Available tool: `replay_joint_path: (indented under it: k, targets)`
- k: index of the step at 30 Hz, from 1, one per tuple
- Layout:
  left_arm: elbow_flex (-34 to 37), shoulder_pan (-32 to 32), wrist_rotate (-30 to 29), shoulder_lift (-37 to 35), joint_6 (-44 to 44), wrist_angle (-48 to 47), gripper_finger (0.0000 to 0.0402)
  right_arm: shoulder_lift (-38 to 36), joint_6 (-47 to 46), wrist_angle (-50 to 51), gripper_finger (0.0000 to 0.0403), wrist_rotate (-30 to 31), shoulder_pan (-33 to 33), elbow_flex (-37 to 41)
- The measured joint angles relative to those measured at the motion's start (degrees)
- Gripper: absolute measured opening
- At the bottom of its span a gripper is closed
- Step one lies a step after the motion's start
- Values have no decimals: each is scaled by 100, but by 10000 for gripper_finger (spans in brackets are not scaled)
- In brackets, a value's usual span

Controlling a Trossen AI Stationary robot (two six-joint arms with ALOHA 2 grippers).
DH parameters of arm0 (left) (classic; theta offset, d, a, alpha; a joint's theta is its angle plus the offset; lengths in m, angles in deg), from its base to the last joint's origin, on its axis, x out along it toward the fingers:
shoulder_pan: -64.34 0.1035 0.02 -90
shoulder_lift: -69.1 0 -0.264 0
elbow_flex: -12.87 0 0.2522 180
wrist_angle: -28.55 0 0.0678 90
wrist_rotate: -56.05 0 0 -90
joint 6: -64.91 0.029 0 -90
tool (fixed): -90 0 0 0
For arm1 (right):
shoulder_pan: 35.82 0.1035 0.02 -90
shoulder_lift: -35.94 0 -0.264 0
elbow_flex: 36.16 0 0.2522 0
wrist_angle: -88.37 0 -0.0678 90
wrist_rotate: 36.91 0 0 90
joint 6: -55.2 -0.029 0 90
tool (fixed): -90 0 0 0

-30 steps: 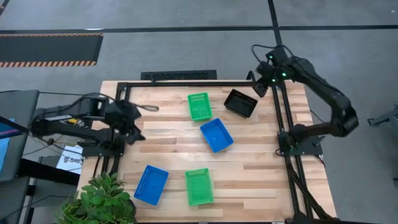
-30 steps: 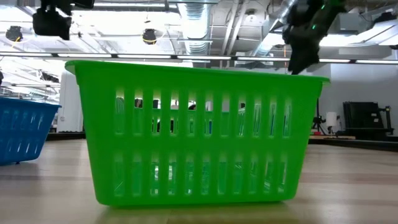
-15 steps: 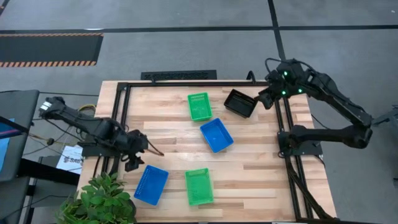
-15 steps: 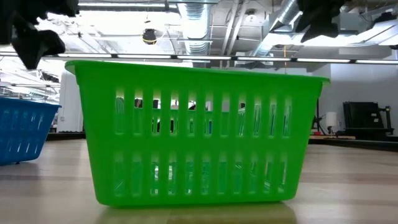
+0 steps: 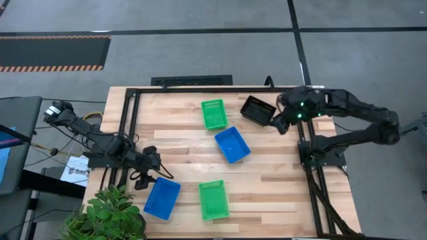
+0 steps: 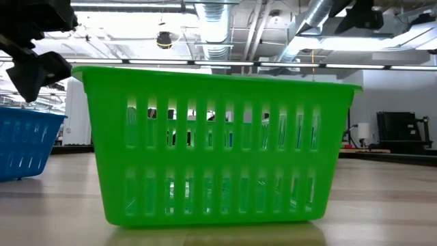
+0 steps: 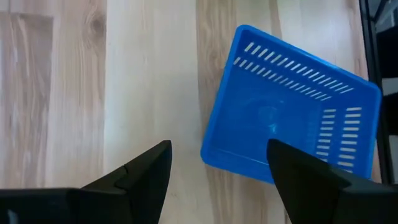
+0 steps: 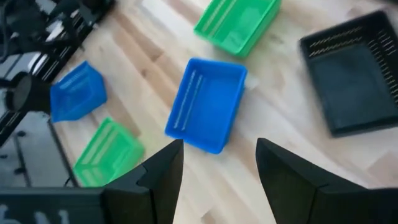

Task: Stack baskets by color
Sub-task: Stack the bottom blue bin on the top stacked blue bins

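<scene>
- baskets of perforated plastic, five in sight, lie singly on the pale wooden tabletop (image 5: 280,193), none stacked.
- a bright blue rectangular plastic basket (image 5: 162,198) sits at the near left corner, beside a leafy green potted plant (image 5: 107,217).
- the left tool (image 5: 148,175), a dark two-finger gripper, hangs just above that basket's left end; the left wrist view shows its fingers (image 7: 143,174) spread wide, empty, straddling the basket's near edge (image 7: 286,118).
- a bright green plastic basket (image 5: 213,199) stands at the near middle and fills the low view (image 6: 215,147).
- a second blue basket (image 5: 232,145) lies at the tabletop's centre, turned at an angle, with a second green basket (image 5: 214,113) just beyond it.
- a black mesh-walled plastic basket (image 5: 258,110) rests tilted near the far right, by the black metal frame (image 5: 200,89).
- the right tool (image 5: 280,121) hovers just beside the black basket's right side; its fingers (image 8: 161,180) stand apart, holding nothing.
</scene>
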Motion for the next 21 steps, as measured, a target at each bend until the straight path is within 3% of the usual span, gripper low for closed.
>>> replay_joint_path:
  k: [8,13,21]
  targets:
    - [2,0,-44,240,-240,804,251,272,-285,-2,221,282,966,0]
    - [-13,4,-239,934,-955,1695,251,438,-25,-47,221,512,1352,0]
    - [-444,4,-164,2316,-1080,1718,251,635,64,-104,221,515,2185,-2]
